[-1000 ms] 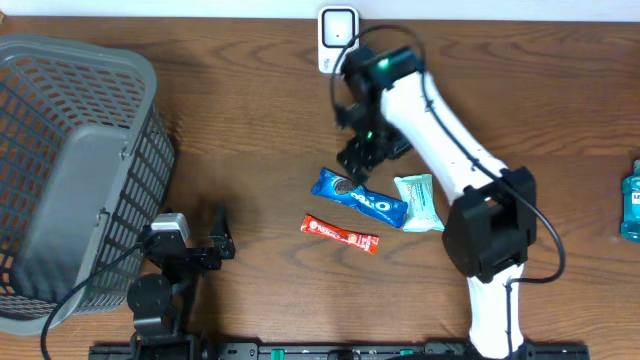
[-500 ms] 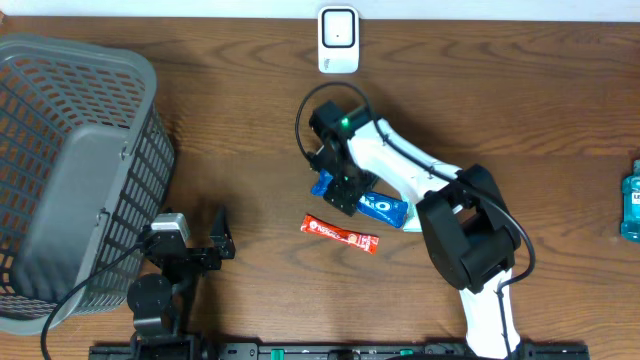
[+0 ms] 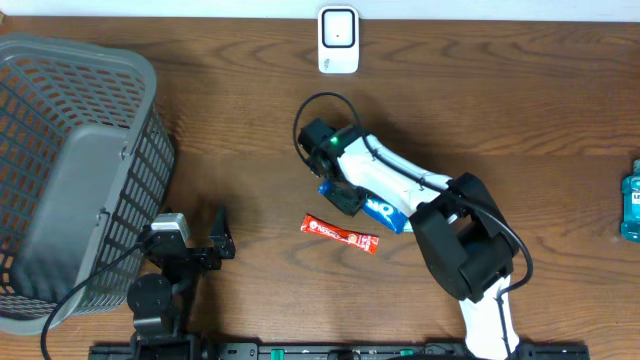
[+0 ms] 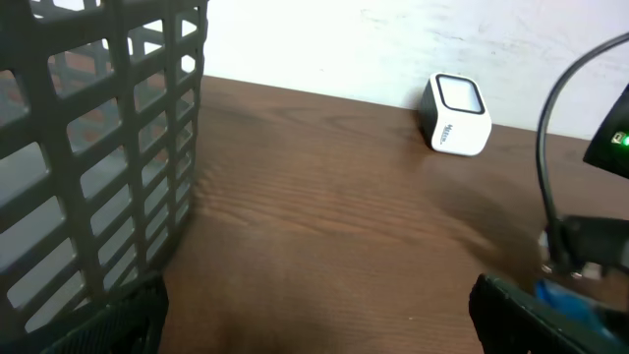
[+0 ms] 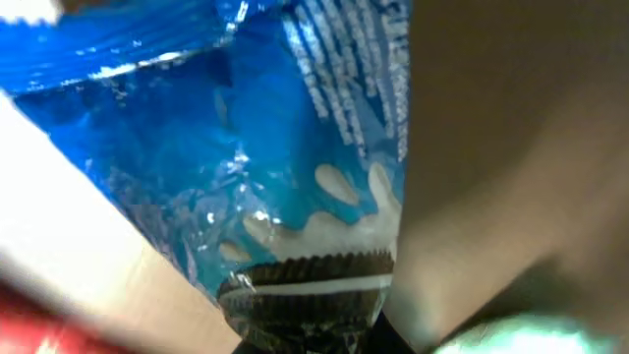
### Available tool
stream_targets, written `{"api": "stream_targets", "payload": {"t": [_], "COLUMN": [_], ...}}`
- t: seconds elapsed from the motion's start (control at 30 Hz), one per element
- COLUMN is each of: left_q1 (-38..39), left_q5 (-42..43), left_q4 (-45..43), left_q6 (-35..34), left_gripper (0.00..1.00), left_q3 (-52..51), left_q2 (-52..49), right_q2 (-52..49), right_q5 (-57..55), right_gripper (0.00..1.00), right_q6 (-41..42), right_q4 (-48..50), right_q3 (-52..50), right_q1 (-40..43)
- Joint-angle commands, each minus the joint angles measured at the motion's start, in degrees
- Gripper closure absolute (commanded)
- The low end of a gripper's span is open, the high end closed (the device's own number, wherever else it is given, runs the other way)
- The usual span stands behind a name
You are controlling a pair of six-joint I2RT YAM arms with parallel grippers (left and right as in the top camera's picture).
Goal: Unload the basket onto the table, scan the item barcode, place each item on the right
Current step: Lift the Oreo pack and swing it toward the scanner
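Note:
A blue Oreo cookie packet (image 3: pixel 386 210) lies on the wooden table, left of centre of the right arm. My right gripper (image 3: pixel 341 194) is down on its left end and shut on it. In the right wrist view the packet (image 5: pixel 295 147) fills the upper left and middle of the frame and its end runs down into my right gripper (image 5: pixel 314 334). The white barcode scanner (image 3: pixel 338 40) stands at the table's back edge, also seen as the scanner (image 4: pixel 457 116) in the left wrist view. My left gripper (image 3: pixel 222 245) rests open near the front, and this left gripper (image 4: pixel 314 324) has nothing between its fingers (image 4: pixel 128 315).
A red snack bar (image 3: pixel 340 234) lies just in front of the blue packet. A grey mesh basket (image 3: pixel 70 170) fills the left side, close to the left arm. A teal bottle (image 3: pixel 630 200) stands at the right edge. A pale green packet (image 5: pixel 521 334) shows beside the right jaws.
The right arm swung from near the scanner forward and down onto the blue packet, and its jaws went from open to shut on it. The left arm has not moved.

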State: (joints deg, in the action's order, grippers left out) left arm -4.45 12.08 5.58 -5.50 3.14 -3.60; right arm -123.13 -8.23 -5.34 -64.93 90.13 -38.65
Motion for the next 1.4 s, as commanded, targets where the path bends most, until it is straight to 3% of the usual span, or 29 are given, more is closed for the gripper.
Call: {"api": "stream_targets", "payload": {"t": [0.0, 0.23, 0.37, 0.63, 0.9, 1.27, 1.37], "left_q1": [-0.3, -0.3, -0.3, -0.3, -0.3, -0.3, -0.3], "left_q5": [0.3, 0.3, 0.3, 0.3, 0.3, 0.3, 0.3], "left_q4": [1.2, 1.2, 1.2, 1.2, 1.2, 1.2, 1.2], "left_q6": [0.5, 0.5, 0.5, 0.5, 0.5, 0.5, 0.5], "left_gripper": [0.02, 0.02, 0.02, 0.02, 0.02, 0.02, 0.02], "left_q3": [-1.2, -1.2, -1.2, -1.2, -1.2, -1.2, -1.2], "left_q2": [0.0, 0.0, 0.0, 0.0, 0.0, 0.0, 0.0], "right_q2": [-0.3, -0.3, -0.5, -1.0, -0.9, -0.9, -0.9], "right_q5": [15.0, 52.9, 71.6, 97.6, 97.7, 97.7, 97.7], "right_gripper": [0.99, 0.99, 0.99, 0.99, 0.99, 0.99, 0.99], "right_q6": [0.8, -5.7, -17.2, -28.0, -38.1, -37.5, -31.7], "right_q4": [-6.3, -16.7, -19.8, -14.8, 3.6, 32.8, 43.7], "right_q3": [8.4, 16.8, 16.1, 15.9, 15.9, 15.9, 15.9], "right_q1": [2.6, 11.0, 15.5, 19.5, 17.2, 12.0, 10.2]}}
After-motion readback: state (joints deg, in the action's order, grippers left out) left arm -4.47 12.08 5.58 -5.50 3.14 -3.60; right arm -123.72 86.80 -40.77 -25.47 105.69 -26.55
